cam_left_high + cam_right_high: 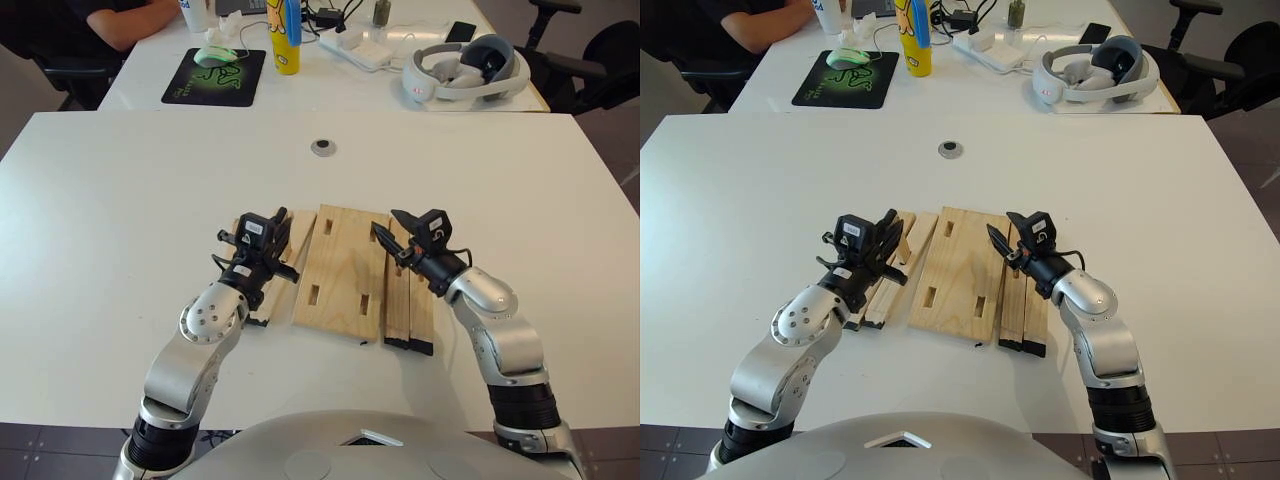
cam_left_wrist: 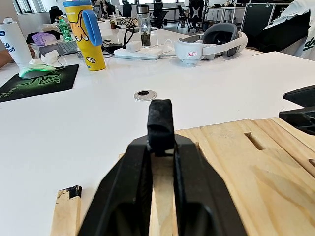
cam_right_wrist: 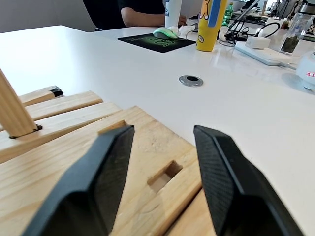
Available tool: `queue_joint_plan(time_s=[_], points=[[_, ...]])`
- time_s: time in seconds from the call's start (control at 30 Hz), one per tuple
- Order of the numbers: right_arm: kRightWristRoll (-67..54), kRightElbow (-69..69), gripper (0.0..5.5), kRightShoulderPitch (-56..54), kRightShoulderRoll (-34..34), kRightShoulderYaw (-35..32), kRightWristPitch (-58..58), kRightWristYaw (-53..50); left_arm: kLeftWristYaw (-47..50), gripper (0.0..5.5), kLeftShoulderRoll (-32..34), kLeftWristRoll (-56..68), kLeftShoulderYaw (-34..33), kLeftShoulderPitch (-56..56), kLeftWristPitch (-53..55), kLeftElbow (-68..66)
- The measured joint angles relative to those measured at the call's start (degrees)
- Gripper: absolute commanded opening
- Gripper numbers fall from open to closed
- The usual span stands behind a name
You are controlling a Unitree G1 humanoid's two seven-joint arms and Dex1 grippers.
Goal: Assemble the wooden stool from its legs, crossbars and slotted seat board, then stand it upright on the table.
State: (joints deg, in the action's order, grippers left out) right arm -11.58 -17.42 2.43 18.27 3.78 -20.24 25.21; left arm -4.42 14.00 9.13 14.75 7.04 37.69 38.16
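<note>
The slotted seat board (image 1: 340,265) lies flat in the middle of the white table (image 1: 120,220). Wooden legs and crossbars lie on both sides of it: a pair (image 1: 410,312) along its right edge and several sticks (image 1: 298,250) on its left. My left gripper (image 1: 268,232) hovers low over the left sticks. It is shut on an upright wooden crossbar (image 2: 161,169) whose black end (image 2: 161,120) points past the fingertips. My right gripper (image 1: 388,224) is open just above the board's far right part, over a slot (image 3: 165,174).
A round metal grommet (image 1: 322,148) sits in the table beyond the board. The neighbouring desk at the back holds a mouse pad (image 1: 214,76), a yellow bottle (image 1: 285,35) and a headset (image 1: 462,70). Bare tabletop stretches out to the left and right of the parts.
</note>
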Motion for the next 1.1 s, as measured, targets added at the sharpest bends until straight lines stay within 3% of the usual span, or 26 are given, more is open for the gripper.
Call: queue_joint_plan(time_s=[0.07, 0.1, 0.5, 0.67, 0.87, 1.1], points=[[0.03, -0.03, 2.23, 0.09, -0.09, -0.01, 0.18, -0.40, -0.54, 0.42, 0.05, -0.15, -0.19, -0.09, -0.03, -0.07], [0.05, -0.03, 2.23, 0.28, -0.14, 0.00, 0.23, -0.61, -0.66, 0.78, -0.12, -0.16, -0.37, -0.20, -0.16, -0.26], [1.14, 1.71, 2.23, 1.49, -0.85, 0.51, 2.05, -1.03, -4.45, 2.40, -2.75, 2.22, -4.82, -2.37, -6.84, -2.38], [2.09, 4.71, 2.23, 2.13, -1.78, 0.29, 4.98, -2.36, -7.61, 2.40, -2.94, 10.05, -8.69, -9.52, -3.99, 3.06], [2.70, 6.72, 2.23, 2.40, -4.14, 0.56, 7.35, -4.42, -6.76, 1.55, -4.05, 16.61, -13.39, -24.91, 4.27, -0.28], [3.92, 8.57, 2.23, 0.60, -5.09, 0.71, 8.70, -4.71, -7.07, 0.46, -4.08, 17.70, -13.23, -27.94, 9.69, -9.83]])
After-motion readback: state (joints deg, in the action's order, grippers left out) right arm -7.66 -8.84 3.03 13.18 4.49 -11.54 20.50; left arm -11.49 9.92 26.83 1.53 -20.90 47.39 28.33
